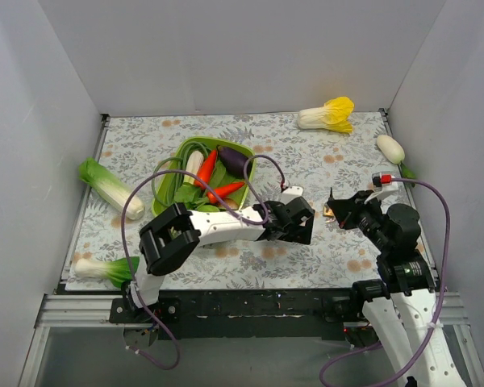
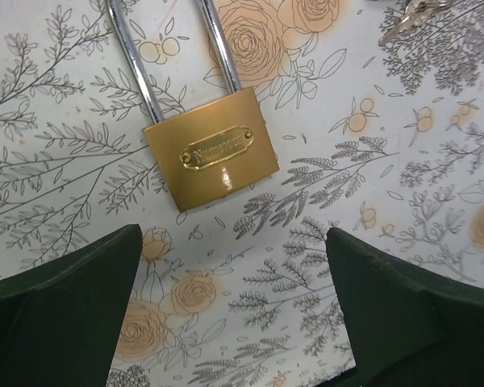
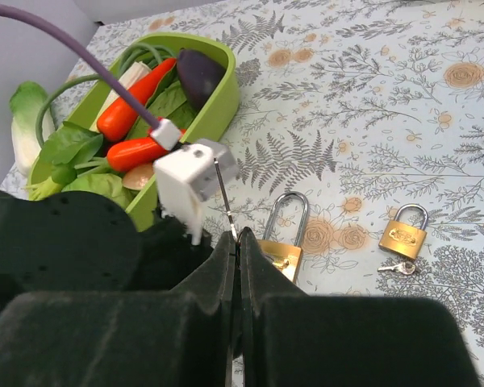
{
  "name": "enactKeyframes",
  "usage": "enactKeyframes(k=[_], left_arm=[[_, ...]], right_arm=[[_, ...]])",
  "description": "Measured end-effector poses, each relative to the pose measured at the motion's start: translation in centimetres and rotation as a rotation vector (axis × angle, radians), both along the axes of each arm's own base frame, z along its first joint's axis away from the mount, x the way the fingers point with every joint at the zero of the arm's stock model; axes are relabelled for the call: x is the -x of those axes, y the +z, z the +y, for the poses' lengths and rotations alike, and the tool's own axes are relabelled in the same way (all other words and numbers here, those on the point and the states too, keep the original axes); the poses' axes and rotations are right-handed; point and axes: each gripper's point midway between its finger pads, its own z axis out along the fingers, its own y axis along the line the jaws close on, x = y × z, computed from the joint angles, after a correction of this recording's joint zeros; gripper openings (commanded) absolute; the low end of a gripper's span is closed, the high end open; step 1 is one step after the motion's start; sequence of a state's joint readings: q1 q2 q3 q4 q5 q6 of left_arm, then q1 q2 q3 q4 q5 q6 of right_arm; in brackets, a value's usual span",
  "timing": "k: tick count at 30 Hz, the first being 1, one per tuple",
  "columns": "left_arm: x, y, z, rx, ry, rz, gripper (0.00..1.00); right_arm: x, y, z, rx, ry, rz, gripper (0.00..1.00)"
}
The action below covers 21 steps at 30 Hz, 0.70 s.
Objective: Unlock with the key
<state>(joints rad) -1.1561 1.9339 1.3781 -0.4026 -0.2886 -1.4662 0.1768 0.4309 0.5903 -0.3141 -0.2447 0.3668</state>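
The brass padlock (image 2: 212, 149) with a long silver shackle lies flat on the flowered cloth; it also shows in the right wrist view (image 3: 278, 256). My left gripper (image 2: 234, 310) is open and empty, its fingers just short of the padlock's body on either side. My right gripper (image 3: 239, 242) is shut on a thin silvery metal strip (image 3: 224, 193), seen edge-on, which looks like the key. It is held above the cloth to the right of the padlock. In the top view the left gripper (image 1: 305, 228) and the right gripper (image 1: 332, 208) are close together.
A smaller brass padlock (image 3: 403, 234) lies right of the big one, with another small silvery key (image 3: 397, 267) beside it. A green tray (image 1: 185, 149) of vegetables stands behind the left arm. Cabbages (image 1: 329, 114) (image 1: 105, 184), a radish (image 1: 391, 148) and walls ring the cloth.
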Motion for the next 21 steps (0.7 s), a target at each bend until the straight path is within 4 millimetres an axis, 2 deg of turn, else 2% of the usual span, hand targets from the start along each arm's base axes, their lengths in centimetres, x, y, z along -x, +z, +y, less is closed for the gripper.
enactKeyframes(k=[4, 12, 18, 21], left_arm=[[-0.3, -1.8, -0.8, -0.099, -0.043, -0.003, 0.98], [-1.9, -1.9, -2.1, -0.203, -0.053, -0.035, 0.97], [-2.3, -3.8, -1.1, -0.306, -0.028, -0.022, 0.95], [-2.6, -3.8, -0.8, -0.306, -0.008, -0.013, 0.9]], right_arm=[[0.4, 0.4, 0.0, -0.004, 0.001, -0.016, 0.01], [1.0, 0.7, 0.3, -0.03, 0.016, -0.017, 0.01], [1.0, 1.0, 0.1, -0.042, 0.007, -0.026, 0.01], [0.9, 1.1, 0.2, -0.053, 0.006, -0.033, 0.01]])
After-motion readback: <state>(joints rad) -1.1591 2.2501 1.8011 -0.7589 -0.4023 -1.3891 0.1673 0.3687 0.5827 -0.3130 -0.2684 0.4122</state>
